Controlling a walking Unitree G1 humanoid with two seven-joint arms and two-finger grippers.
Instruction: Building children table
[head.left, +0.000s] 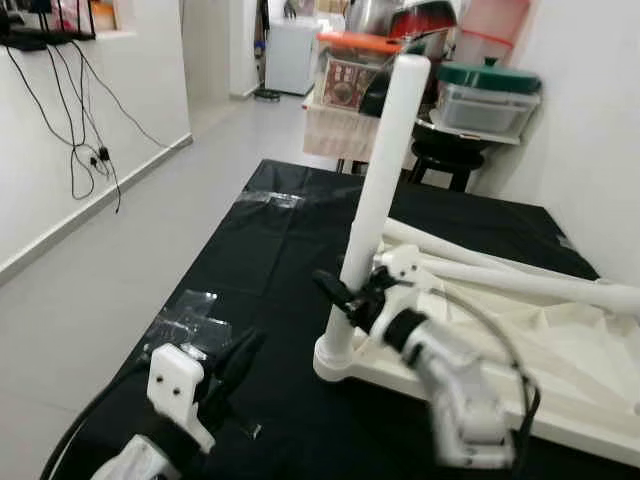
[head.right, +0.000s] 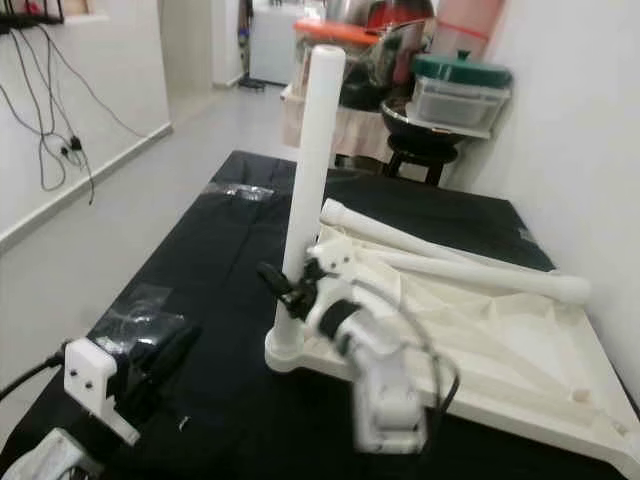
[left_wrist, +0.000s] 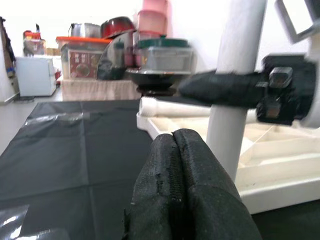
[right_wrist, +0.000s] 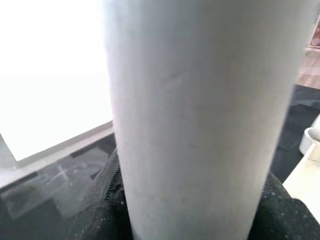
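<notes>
One leg (head.left: 378, 190) stands upright in the near corner socket of the upturned white tabletop (head.left: 560, 370), long axis vertical, free end pointing up; the right gripper (head.left: 345, 292) is clamped around its lower shaft. Two more legs (head.right: 450, 262) lie flat across the tabletop, seemingly unfitted, though the far sockets are blurred. Left gripper (left_wrist: 175, 165), fingers pressed together and empty, hovers over the black-covered counter (head.left: 270, 260).
</notes>
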